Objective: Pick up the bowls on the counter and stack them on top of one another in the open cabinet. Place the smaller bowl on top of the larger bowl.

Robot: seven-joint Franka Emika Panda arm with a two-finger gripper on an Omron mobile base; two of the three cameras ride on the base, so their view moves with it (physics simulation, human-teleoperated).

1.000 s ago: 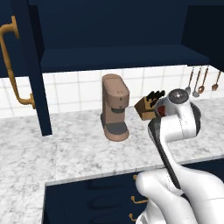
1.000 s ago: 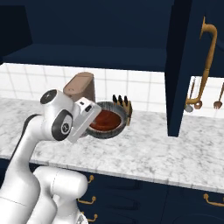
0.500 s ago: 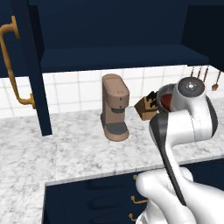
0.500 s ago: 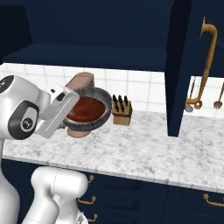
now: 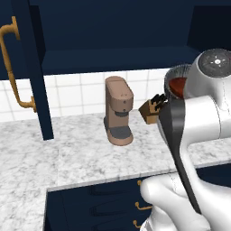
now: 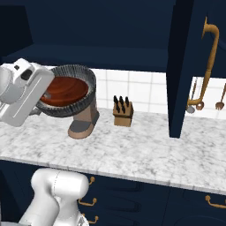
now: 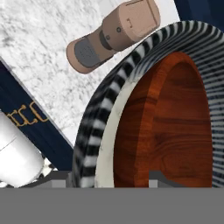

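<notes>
The larger bowl (image 6: pixel 89 84), dark grey and ribbed outside, hangs tilted in the air above the counter (image 6: pixel 154 150). The smaller bowl (image 6: pixel 66 89), reddish-brown, is nested inside it. My gripper (image 7: pixel 109 179) is shut on the grey bowl's near rim (image 7: pixel 94 140), one fingertip outside and one inside the red bowl (image 7: pixel 170 127). In the left base view both bowls (image 5: pixel 178 83) peek out from behind my arm's upper joint. The stack hangs just below and in front of the open cabinet's shelf (image 6: pixel 97 55). The cabinet door (image 6: pixel 181 66) stands open to the right.
A brown coffee machine (image 6: pixel 84 121) stands on the counter off to the side of the bowls, with a knife block (image 6: pixel 122 112) to its right. Utensils (image 6: pixel 196 95) hang on the tiled wall behind the door. The other door (image 5: pixel 34 67) with its brass handle (image 5: pixel 11 67) stands open.
The arm has lifted both nested bowls up and to the left in the right base view, from beside the knife block to just under the cabinet shelf.
</notes>
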